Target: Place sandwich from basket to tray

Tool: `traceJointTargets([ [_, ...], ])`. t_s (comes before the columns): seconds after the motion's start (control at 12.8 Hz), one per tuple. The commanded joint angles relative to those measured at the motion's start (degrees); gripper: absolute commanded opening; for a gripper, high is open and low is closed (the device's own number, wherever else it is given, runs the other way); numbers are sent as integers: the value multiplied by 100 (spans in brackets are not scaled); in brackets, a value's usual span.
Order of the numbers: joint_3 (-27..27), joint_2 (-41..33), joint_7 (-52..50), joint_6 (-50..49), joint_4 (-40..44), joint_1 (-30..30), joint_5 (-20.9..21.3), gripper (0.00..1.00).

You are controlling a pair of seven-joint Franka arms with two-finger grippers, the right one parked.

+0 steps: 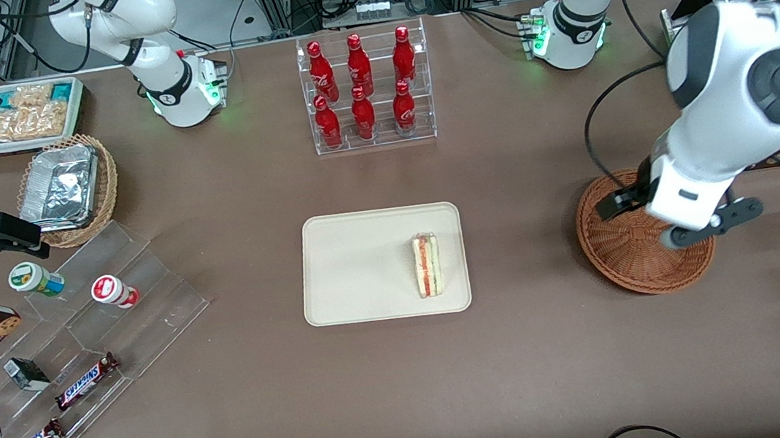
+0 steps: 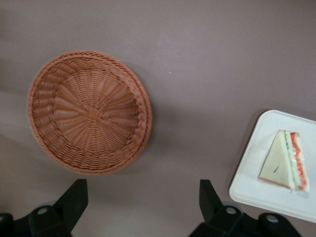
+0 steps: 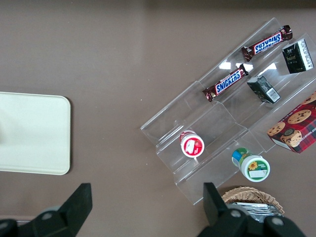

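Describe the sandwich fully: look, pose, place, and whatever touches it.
The sandwich is a triangular wedge of pale white bread with orange-red and green filling layers, in a clear wrap. It lies on the cream tray, near the edge facing the working arm's end of the table, its layered side showing in the front view. Only the tray touches it. The wicker basket is empty, and the open gripper hovers above the table between basket and tray, holding nothing.

Claw (image 2: 140,205) above table between basket (image 1: 629,258) and tray, unobstructed
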Motion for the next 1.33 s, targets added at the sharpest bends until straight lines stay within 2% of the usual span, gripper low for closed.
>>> traceJointTargets([
  [0.0, 15, -715, 828, -4, -609, 327, 9, 100],
  [0.23, 138, -1129, 1198, -434, -628, 319, 70, 100],
  [0.47, 419, -1271, 2454, -734, -348, 327, 0, 100],
  [0.7, 481, -1323, 2448, -1103, -285, 319, -9, 100],
  [1.25, 498, -1403, 2114, -1095, -198, 266, -18, 100],
])
